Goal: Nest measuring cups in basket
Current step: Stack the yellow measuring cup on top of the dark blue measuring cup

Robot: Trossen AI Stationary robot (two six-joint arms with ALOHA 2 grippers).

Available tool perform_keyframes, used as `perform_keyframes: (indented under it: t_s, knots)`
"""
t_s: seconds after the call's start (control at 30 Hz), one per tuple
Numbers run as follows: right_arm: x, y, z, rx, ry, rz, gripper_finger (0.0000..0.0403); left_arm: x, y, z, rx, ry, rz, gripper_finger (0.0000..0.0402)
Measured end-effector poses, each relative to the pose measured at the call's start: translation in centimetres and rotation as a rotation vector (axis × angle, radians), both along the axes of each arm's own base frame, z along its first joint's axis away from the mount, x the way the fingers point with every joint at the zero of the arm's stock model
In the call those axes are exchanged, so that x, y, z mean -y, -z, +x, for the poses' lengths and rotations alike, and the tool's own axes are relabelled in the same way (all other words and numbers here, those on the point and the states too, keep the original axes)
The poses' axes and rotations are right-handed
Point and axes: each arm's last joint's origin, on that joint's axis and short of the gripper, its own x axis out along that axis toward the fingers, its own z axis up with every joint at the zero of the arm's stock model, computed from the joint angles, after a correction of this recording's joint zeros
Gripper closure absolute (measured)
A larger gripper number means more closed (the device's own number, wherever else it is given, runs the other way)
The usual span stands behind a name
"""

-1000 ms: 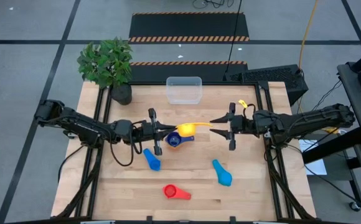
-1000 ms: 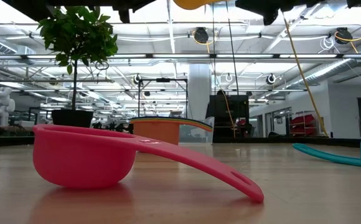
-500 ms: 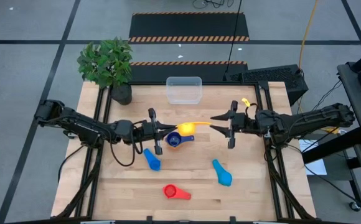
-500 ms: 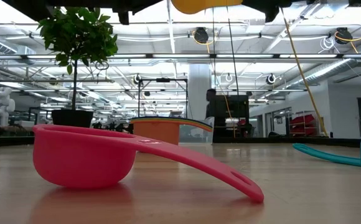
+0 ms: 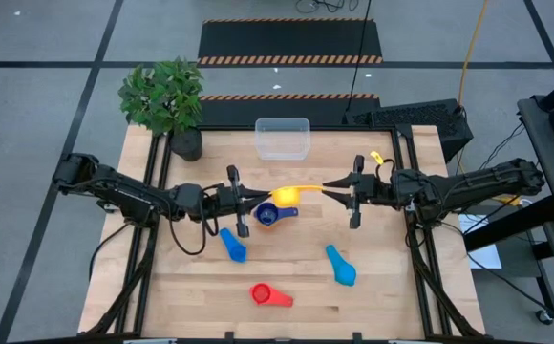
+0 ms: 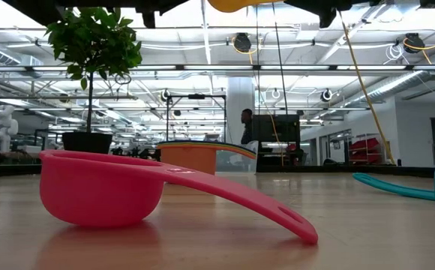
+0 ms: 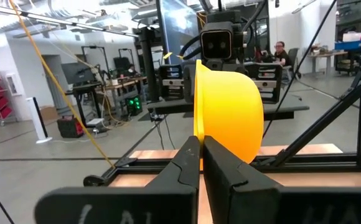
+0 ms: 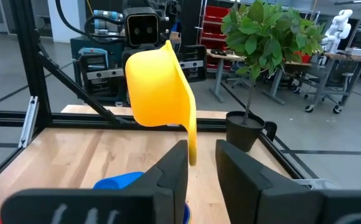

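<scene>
Wrist views alone reveal grips: left gripper (image 7: 200, 163) pinching yellow cup (image 5: 285, 197) rim, right gripper (image 8: 200, 163) spread astride handle; table edges well apart.

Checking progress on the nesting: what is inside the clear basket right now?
The basket at the table's far edge shows only wood through its clear walls; no cup lies inside. The yellow cup hangs held by the left gripper alone.

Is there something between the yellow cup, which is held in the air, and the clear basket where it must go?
Nothing visible. The yellow cup hangs above the table in the left gripper; the basket lies beyond it over bare wood.
</scene>
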Motion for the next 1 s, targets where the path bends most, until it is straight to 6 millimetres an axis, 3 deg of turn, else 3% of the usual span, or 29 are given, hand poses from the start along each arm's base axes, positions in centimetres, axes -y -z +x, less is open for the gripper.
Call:
perform_keyframes:
  t_s: [0.3, 0.53, 0.7, 1.0]
  knots:
    - [0.00, -0.15, 0.01, 0.016, 0.001, 0.001, 0.0308, 0.00, 0.01, 0.00, -0.001, 0.000, -0.002, 0.0397]
    - [0.00, -0.15, 0.01, 0.015, 0.001, -0.006, 0.0315, 0.00, 0.01, 0.00, 0.000, 0.001, -0.007, 0.0390]
    - [0.00, -0.15, 0.01, 0.015, 0.001, -0.007, 0.0337, 0.00, 0.01, 0.00, 0.000, 0.002, -0.007, 0.0396]
    - [0.02, -0.15, 0.01, 0.012, 0.002, -0.027, 0.0398, 0.12, 0.01, -0.01, 0.006, 0.016, -0.044, 0.0369]
